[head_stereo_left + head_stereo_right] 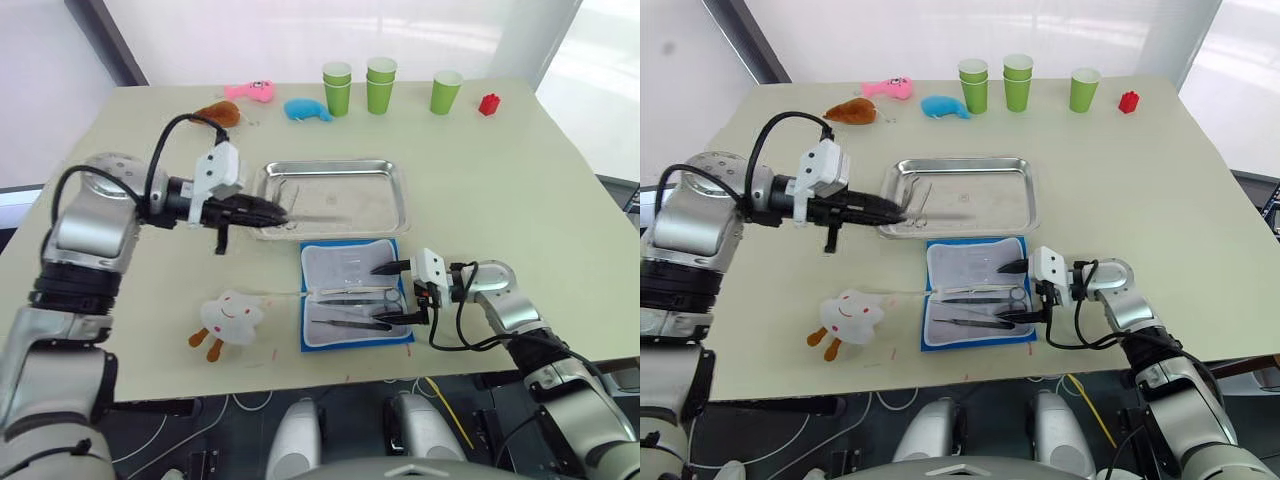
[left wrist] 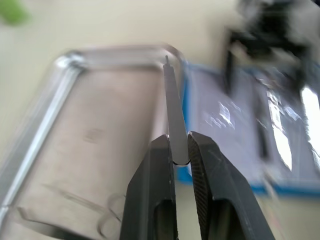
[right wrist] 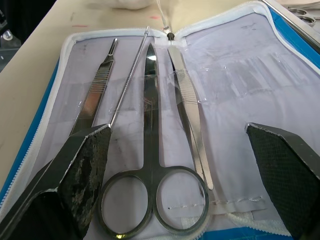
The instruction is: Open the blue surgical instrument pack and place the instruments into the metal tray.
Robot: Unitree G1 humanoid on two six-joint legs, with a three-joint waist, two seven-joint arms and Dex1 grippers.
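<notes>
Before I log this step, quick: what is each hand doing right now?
Left hand: shut on a thin metal instrument, over the metal tray.
Right hand: open, holding nothing, at the open blue pack.

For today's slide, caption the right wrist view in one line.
Open right gripper poised over scissors and other instruments in the unzipped blue surgical instrument pack.

blurred thin instrument (image 2: pixel 172 112), possibly tweezers, tray (image 2: pixel 65 115) edge-cropped
</notes>
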